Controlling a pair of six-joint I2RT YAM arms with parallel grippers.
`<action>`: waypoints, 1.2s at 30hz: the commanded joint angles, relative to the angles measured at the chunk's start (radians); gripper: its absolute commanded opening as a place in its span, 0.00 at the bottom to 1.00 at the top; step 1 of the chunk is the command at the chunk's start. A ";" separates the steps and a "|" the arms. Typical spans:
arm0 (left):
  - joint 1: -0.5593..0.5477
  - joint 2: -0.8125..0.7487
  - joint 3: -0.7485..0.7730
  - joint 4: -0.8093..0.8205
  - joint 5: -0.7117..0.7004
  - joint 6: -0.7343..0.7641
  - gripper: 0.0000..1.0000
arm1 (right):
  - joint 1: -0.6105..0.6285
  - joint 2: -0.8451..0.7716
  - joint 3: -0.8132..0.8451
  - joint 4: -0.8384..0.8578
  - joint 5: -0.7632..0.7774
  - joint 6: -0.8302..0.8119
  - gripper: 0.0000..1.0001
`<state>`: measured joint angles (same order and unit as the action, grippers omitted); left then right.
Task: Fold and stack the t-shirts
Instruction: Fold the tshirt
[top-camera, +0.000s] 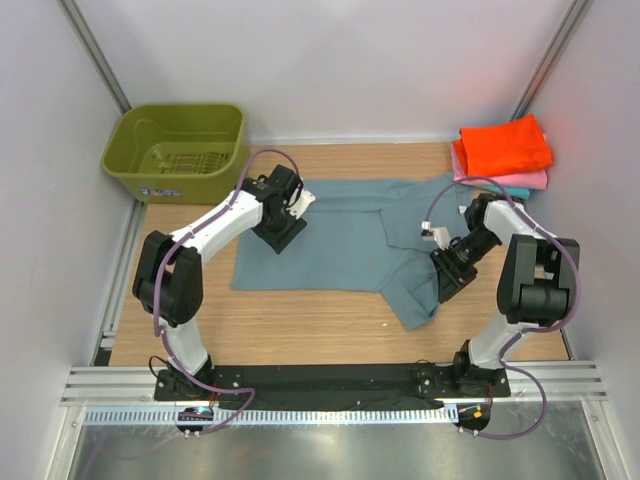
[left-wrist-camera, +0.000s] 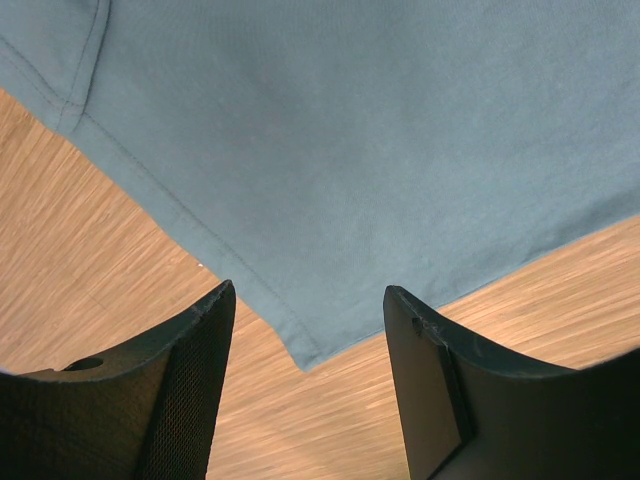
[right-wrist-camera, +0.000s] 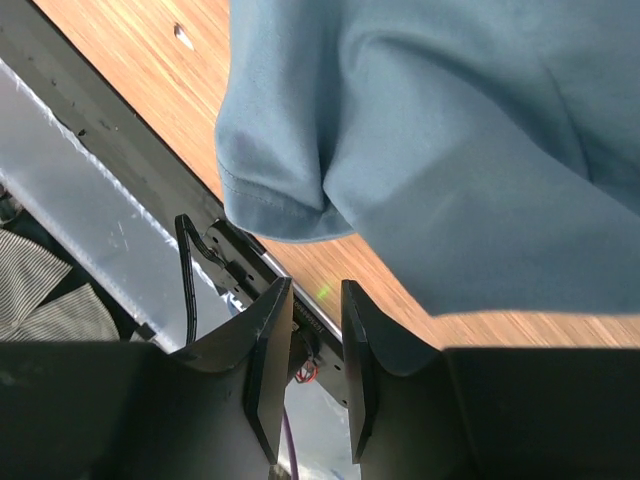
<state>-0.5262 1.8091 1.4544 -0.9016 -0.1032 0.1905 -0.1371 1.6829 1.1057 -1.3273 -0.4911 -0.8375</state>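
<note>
1. Top external view: we find the blue-grey t-shirt (top-camera: 340, 245) lying mid-table, its right side rumpled.
2. Left gripper (left-wrist-camera: 305, 300) is spread over a hemmed corner; right gripper (right-wrist-camera: 318, 290) is narrowly parted and empty.
3. We judge the cloth light and limp: pinch it at the corners.

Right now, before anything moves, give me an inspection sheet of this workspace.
Surface: wooden table, light grain.
Job's things: blue shirt spread mid-table, its right side folded in and rumpled; orange shirt folded on a pink shirt at the far right corner.
Clutter: green basket at the far left, looks empty.
Grippers: left gripper open over a corner of the blue shirt; right gripper nearly closed, nothing between the jaws, beside the rumpled side.
Cables: purple cables loop above both arms.
Surroundings: white walls, metal posts.
</note>
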 joint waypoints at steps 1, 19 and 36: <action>-0.005 -0.005 0.027 0.020 0.019 -0.010 0.62 | 0.042 0.040 -0.004 -0.067 0.019 0.024 0.32; -0.005 -0.011 0.017 0.029 0.016 -0.014 0.62 | 0.137 0.150 -0.024 0.042 0.111 0.149 0.33; -0.005 -0.025 0.011 0.038 0.025 -0.022 0.62 | 0.192 0.153 0.000 0.002 0.106 0.170 0.41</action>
<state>-0.5262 1.8091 1.4544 -0.8906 -0.0914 0.1852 0.0505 1.8908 1.0840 -1.2827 -0.3916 -0.6548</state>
